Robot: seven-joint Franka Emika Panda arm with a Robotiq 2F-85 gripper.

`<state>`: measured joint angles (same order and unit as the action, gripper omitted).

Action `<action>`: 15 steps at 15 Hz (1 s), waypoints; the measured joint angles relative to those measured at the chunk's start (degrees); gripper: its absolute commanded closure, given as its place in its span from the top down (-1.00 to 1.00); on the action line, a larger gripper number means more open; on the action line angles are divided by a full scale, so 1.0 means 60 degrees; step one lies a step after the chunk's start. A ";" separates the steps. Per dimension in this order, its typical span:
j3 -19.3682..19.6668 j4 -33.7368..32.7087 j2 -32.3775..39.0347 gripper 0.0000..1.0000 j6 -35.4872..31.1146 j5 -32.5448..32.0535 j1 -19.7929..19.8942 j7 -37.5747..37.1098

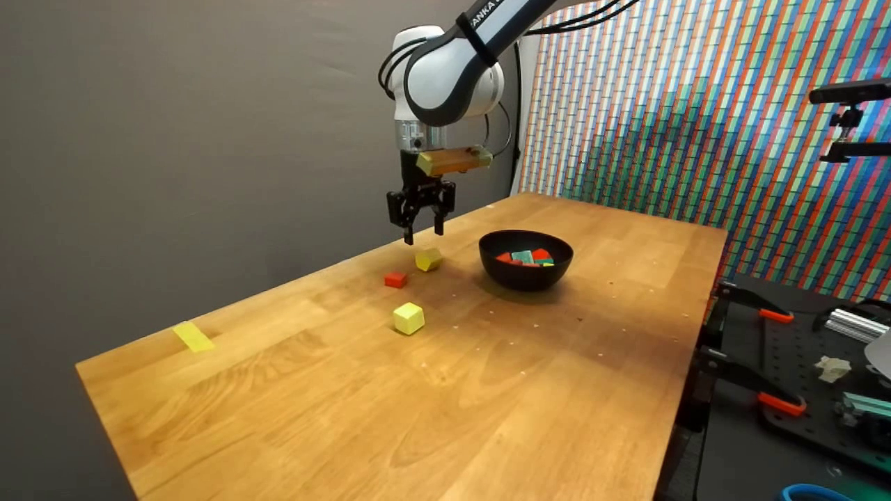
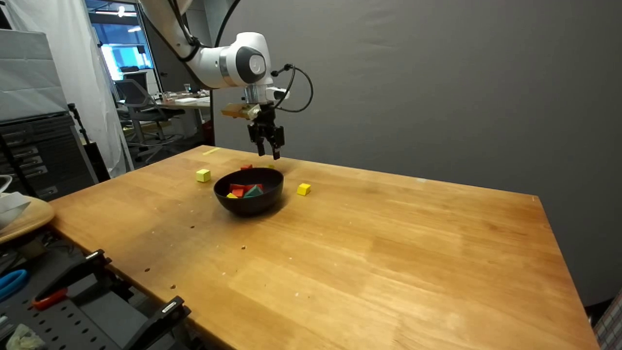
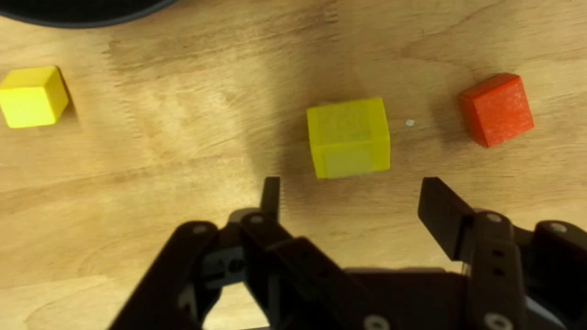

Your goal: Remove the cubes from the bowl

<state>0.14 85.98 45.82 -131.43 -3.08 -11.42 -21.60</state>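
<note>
Four small solid cubes sit loose on the desk (image 1: pixel 487 417), a wooden slab with visible grain and scattered specks. Nearest first, from an exterior view: flat yellow tape-like strip (image 1: pixel 193 337) by the desk's edge; smooth yellow cube (image 1: pixel 409 318), crisp-edged; red cube (image 1: pixel 396 280), pale marks on its face in the wrist view. Beside these, apart, stands a round matte black bowl (image 1: pixel 525 280) with a curved wall, holding red blocks (image 1: pixel 541 255), green blocks (image 1: pixel 522 257) and some yellow. Second yellow cube (image 1: pixel 428 259) lies farther back; wrist view gives paler bands across two of its faces. Above and near it, not touching, hangs the black jointed claw (image 1: pixel 424 238): released, fingers wide apart. Beyond: lightly creased grey backdrop (image 1: pixel 209 174).

Views compared. Wrist view: only an arc of the bowl's rim, top left; the blocks inside show in both exterior views. In an exterior view all four loose cubes appear together, including a third yellow cube (image 2: pixel 303 189) near the bowl, also at the wrist view's left. Farthest off, in an exterior view: multicoloured grid-patterned wall covering (image 1: pixel 696 125). In an exterior view: white curtain (image 2: pixel 58 73), dark office chair (image 2: pixel 133 92).
</note>
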 measured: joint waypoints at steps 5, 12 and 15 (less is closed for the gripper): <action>0.0061 0.0822 -0.1325 1.00 0.0834 0.0342 0.0194 -0.0035; 0.0073 0.4328 -0.3704 0.35 0.0841 0.2352 0.1180 -0.0140; 0.0070 0.5366 -0.4136 0.42 0.0787 0.3222 0.1405 -0.0132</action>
<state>0.56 118.17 21.00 -126.70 16.25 -3.00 -22.39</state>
